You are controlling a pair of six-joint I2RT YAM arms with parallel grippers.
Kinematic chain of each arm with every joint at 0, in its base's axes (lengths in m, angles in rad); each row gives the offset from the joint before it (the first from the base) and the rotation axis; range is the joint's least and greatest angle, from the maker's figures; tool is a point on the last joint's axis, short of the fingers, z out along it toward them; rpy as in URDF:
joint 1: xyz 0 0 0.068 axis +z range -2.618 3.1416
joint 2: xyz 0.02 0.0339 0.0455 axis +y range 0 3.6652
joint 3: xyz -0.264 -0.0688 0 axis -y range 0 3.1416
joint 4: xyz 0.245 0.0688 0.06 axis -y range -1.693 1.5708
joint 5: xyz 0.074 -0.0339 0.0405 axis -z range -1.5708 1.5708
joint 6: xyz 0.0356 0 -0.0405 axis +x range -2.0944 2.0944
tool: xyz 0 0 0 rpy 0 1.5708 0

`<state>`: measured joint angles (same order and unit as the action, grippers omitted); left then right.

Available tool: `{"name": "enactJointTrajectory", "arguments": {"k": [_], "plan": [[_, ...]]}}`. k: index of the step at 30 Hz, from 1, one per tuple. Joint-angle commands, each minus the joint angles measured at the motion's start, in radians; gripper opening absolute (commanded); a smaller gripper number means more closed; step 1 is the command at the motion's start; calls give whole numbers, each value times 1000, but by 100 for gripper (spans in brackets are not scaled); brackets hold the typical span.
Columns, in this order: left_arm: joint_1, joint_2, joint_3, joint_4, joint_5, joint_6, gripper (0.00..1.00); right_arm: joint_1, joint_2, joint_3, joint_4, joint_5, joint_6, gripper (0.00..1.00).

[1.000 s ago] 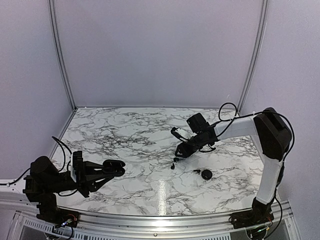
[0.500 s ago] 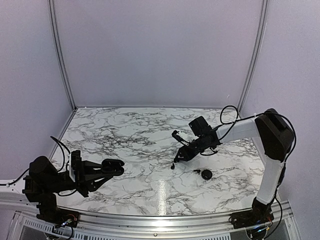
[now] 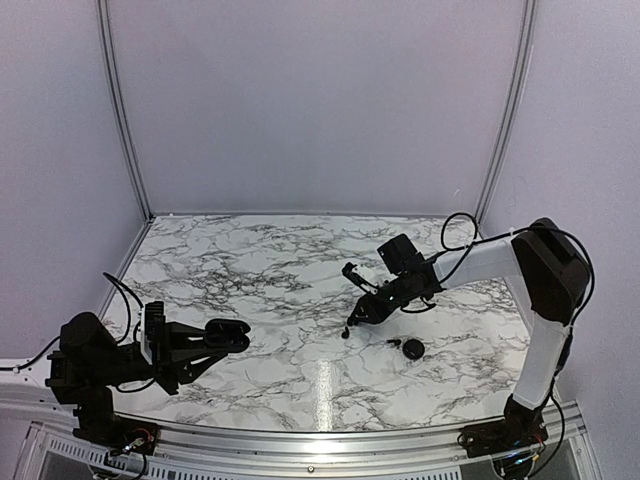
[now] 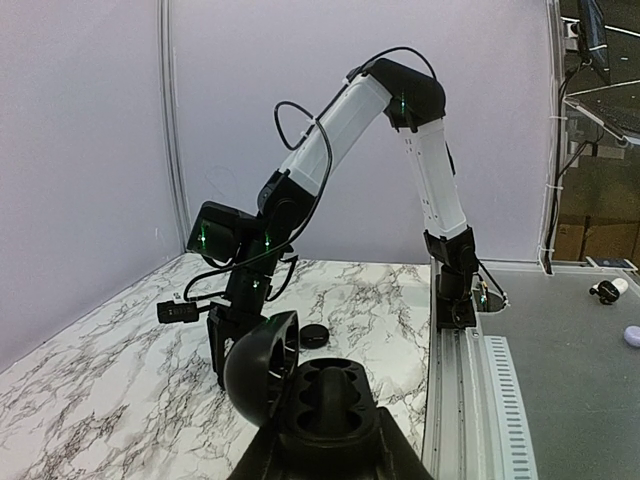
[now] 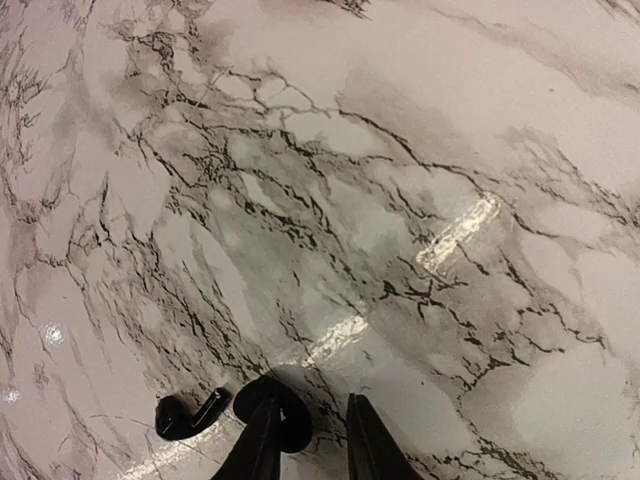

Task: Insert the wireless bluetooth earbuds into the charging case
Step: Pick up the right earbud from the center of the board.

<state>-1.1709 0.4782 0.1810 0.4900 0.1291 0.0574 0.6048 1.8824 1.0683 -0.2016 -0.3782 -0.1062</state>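
Right claw (image 5: 314, 412), jaws narrowly apart, tips about one earbud (image 5: 292, 420) right of desk (image 3: 250, 260) centre; second earbud (image 5: 185, 415) just beside. Left claw (image 3: 238, 330), near-left corner, clamped on open charging case (image 4: 325, 390).

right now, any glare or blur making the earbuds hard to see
Top external: sharp, one glare streak on the table near its near edge, away from the earbuds. Right wrist: soft focus, two bright reflections on the marble, yet the dark earbuds by the right gripper stand out. Left wrist: evenly lit, no strong glare.
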Motion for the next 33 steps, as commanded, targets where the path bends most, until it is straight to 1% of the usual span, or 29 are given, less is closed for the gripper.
{"name": "enactJointTrajectory", "arguments": {"k": [1,14,17,24,33], "plan": [[-4,-5,3,34,-9,8,0,30,-6,-14,-48,-19,-23,23],[-3,-14,3,23,-11,7,0,53,2,2,-79,-25,-35,15],[-4,-10,4,23,-13,7,0,54,-5,3,-90,-22,-34,12],[-4,-19,2,22,-16,6,0,56,-50,-9,-94,-11,-26,0],[-4,-15,2,24,-22,4,0,56,-88,-20,-78,9,-15,0]]}}
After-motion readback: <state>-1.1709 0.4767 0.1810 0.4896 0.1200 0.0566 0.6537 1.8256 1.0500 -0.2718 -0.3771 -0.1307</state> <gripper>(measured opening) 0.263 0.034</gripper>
